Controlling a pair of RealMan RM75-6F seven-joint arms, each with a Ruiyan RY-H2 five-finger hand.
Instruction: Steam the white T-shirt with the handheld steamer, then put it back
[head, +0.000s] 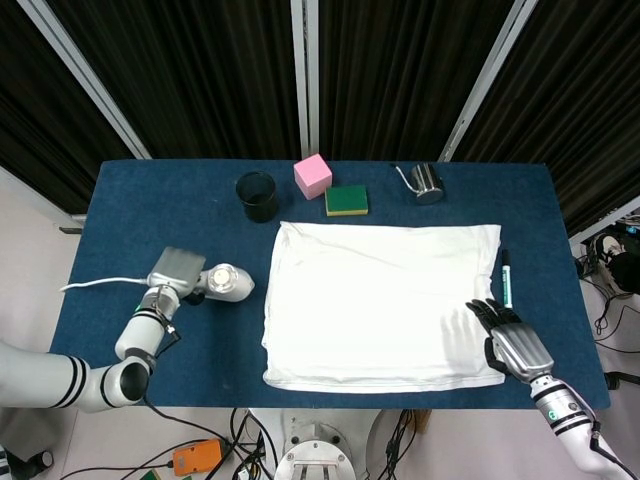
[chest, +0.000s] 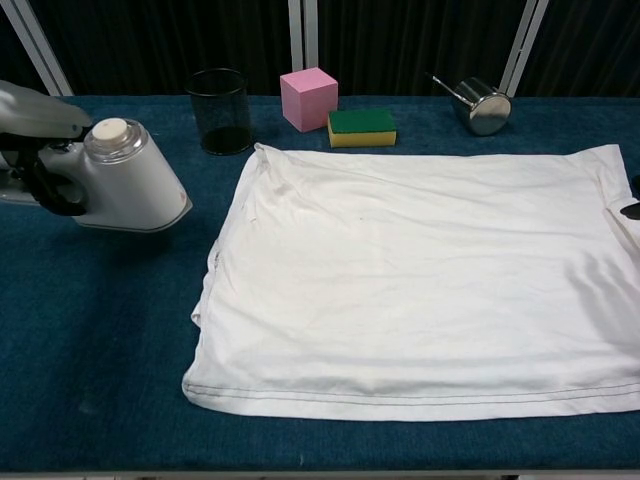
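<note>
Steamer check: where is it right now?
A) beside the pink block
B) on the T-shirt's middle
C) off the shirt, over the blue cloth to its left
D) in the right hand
C: the left hand holds the steamer clear of the white T-shirt.
</note>
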